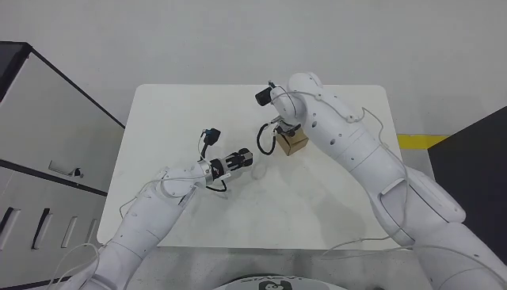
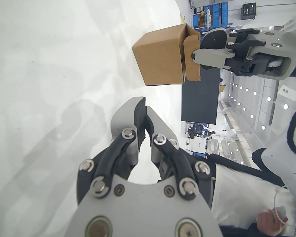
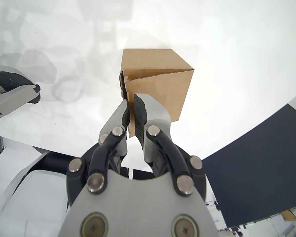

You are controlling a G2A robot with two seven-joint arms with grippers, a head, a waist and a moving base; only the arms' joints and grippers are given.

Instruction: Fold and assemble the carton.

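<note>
In the top view the carton (image 1: 291, 142) stands on the white table (image 1: 333, 203), toward its far side. The right gripper (image 1: 279, 129) is touching the carton's upper edge, and the left gripper (image 1: 246, 158) lies just beside the carton on its left, apart from it. In the left wrist view, the left gripper's fingers are clenched together on nothing, pointing at the carton's nearest wall. At the carton's open end the right gripper pinches a flap (image 2: 190, 71) that stands away from the walls. In the right wrist view, the same fingers are clamped on that flap's edge, with the carton's body resting on the table beyond them. We judge the work to be well along. The walls are squared up into a box, while the held flap is not yet tucked. We cannot tell whether the underside is closed. Folding the flap down and closing that end is what seems left.
</note>
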